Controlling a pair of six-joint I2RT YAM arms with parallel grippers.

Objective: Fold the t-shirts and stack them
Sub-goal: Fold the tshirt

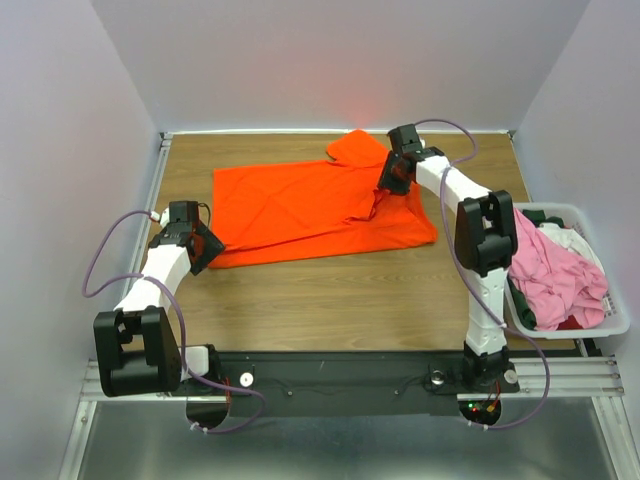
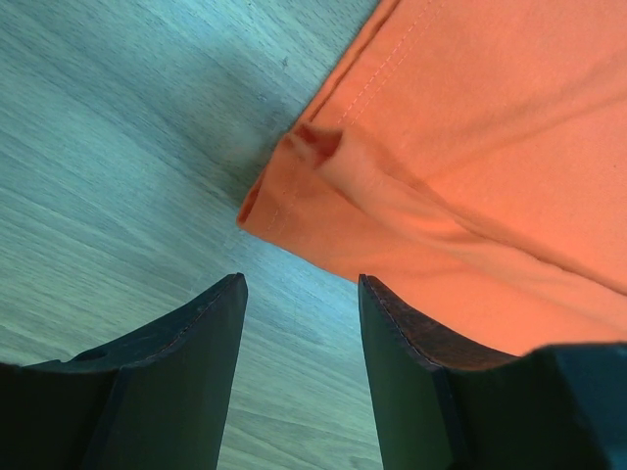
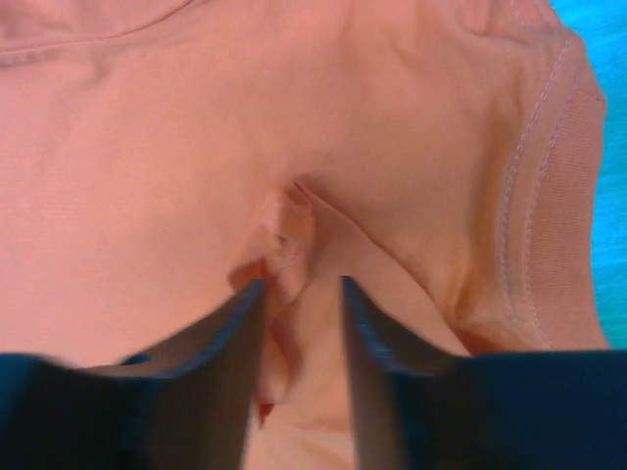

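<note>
One orange t-shirt [image 1: 300, 205] lies spread on the counter [image 1: 350, 310], nearer to the far edge than to the near one, with its hem toward the left edge and its sleeves toward the right. Your left fingers [image 2: 196, 343] stand apart and hold nothing; they are just beside the near-left hem corner, which is a little curled. Your right fingers [image 3: 220, 362] stand narrowly apart around a raised pleat where the sleeve meets the body, and I cannot tell if they really pinch it. To do this fold well, I think you should slide the left fingers onto the stitched hem corner, catch both layers, and then lift both sides evenly. The cloth is thin, matte and soft, with double stitching at the edges; the wood-grain counter looks smooth, so the shirt may slip.
</note>
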